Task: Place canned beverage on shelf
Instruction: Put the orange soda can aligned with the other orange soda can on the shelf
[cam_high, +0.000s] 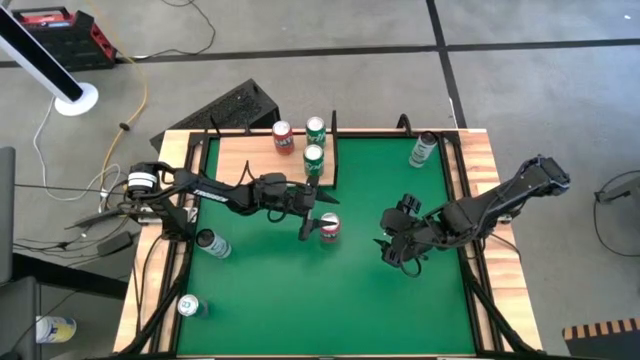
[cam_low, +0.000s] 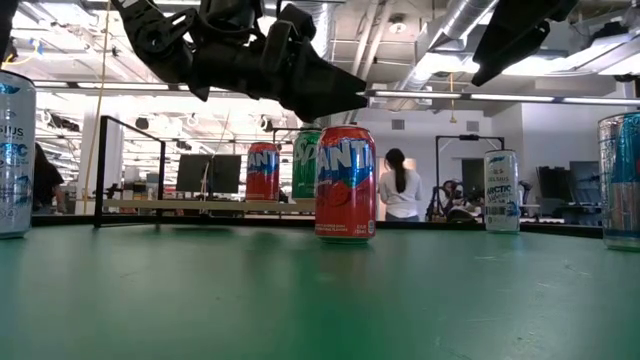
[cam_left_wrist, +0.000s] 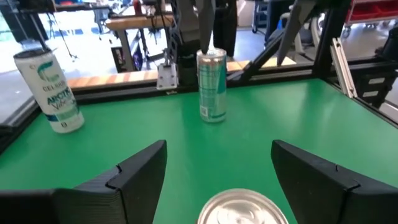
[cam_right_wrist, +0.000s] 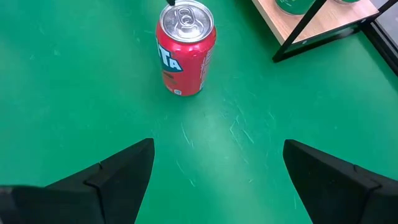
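Two dark arms reach over the green bench (cam_high: 300, 300) in the high view. The left end effector (cam_high: 312, 224), fingers spread, hangs just above a red Fanta can (cam_high: 329, 228) standing upright near the centre of the frame; the left wrist view shows the can's silver top between the parted fingers (cam_left_wrist: 134, 171), untouched. The right end effector (cam_high: 390, 250), also spread wide and holding nothing, sits right of centre, facing the red can from well apart. The light-wood shelf (cam_high: 250, 160) lies at upper centre, carrying another red can (cam_high: 283, 136) and two green cans (cam_high: 315, 130). Three pale cans stand scattered near the bench edges.
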